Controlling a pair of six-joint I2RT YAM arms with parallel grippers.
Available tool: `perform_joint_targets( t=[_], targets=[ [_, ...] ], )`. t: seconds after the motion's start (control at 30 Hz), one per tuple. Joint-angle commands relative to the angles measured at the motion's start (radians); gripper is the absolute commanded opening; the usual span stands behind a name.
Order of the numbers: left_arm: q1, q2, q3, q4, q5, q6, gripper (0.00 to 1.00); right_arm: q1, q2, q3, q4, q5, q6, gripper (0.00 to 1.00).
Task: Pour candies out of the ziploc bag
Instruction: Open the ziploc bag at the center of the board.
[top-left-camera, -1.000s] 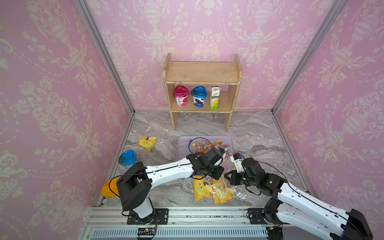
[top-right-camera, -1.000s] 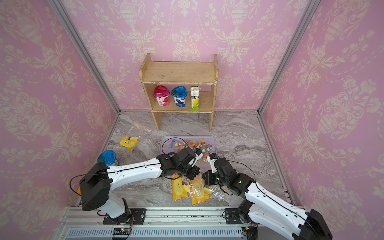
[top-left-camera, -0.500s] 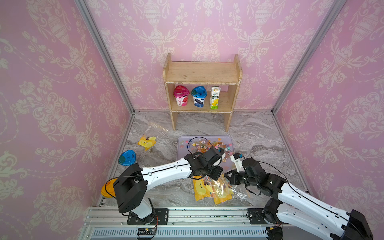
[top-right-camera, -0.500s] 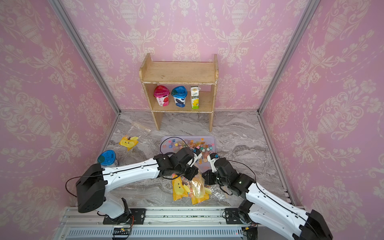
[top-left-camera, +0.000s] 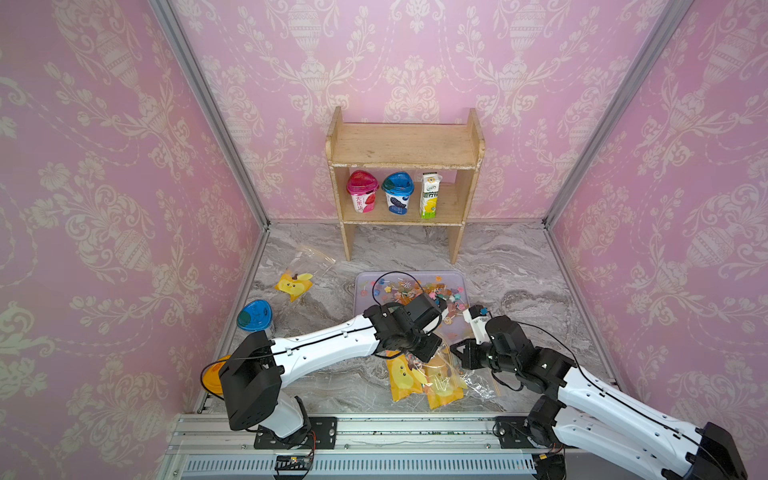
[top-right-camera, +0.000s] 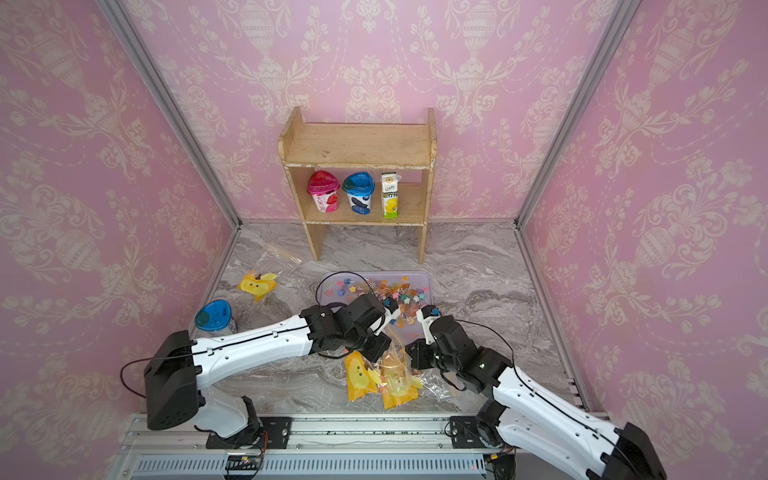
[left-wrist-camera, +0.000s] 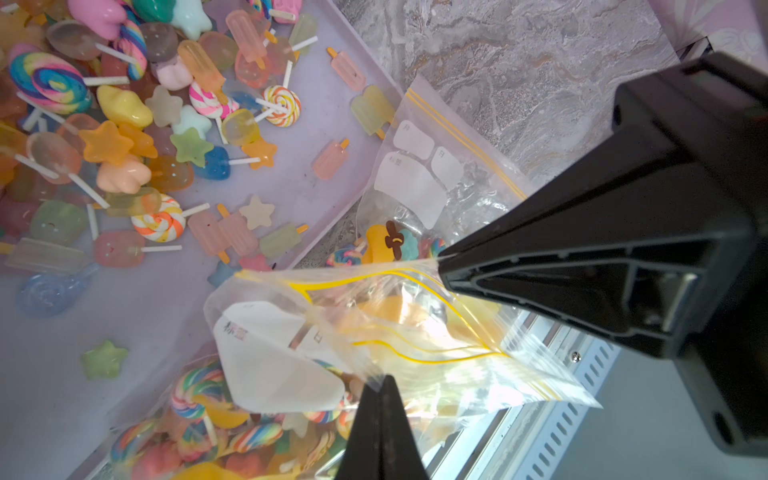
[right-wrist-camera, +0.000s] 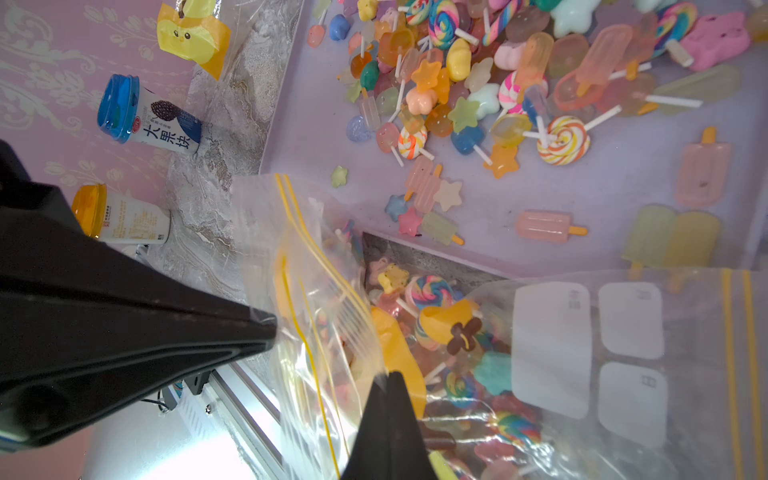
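1. At the front of the grey marbled tabletop (top-left-camera: 519, 266), just beside the aluminium front rail (top-left-camera: 415, 419), you are working outside the tray. Anything tipping out here is landing on marble or rolling into the rail's slots.
2. The shallow lilac plastic tray (left-wrist-camera: 137, 307) is lying just behind both grippers and is already carrying a heap of sweets. Its raised rim is standing between the bag and the tray floor, so a mouth held too low is spilling against that rim, not over it.
3. The clear ziploc bag with the yellow zip line (left-wrist-camera: 415, 332) is hanging at the tray's near edge. Its mouth is stretching between the two grippers and its body is sagging toward the tabletop. Pulling wider is risking a slip or a tear.
4. A second clear bag with white label patches (right-wrist-camera: 552, 340) is lying against it, so lifting may be dragging that one along.
5. The left gripper (left-wrist-camera: 380, 384) is clenching one lip and the right gripper (right-wrist-camera: 390, 380) the opposite lip, each pinching only thin film.
6. The candies, tiny multicoloured sweets and swirl lollipops on white sticks (right-wrist-camera: 430, 291), are sitting low inside the plastic. You cannot tell from here which bag is holding which. Sticks may be catching on the zip.
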Motion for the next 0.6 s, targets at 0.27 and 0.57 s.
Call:
perform_joint_targets(
  t=[0.27,0.57],
  targets=[
    [0.007,-0.015,0.047,-0.043,0.034,0.04,0.0,-0.008,-0.046,-0.009,-0.032,0.058,-0.021,0.0],
    [0.034,-0.009,0.277,-0.377,0.062,0.199,0.0,-0.008,-0.01,0.037,-0.071,0.086,-0.057,0.0]
  ],
)
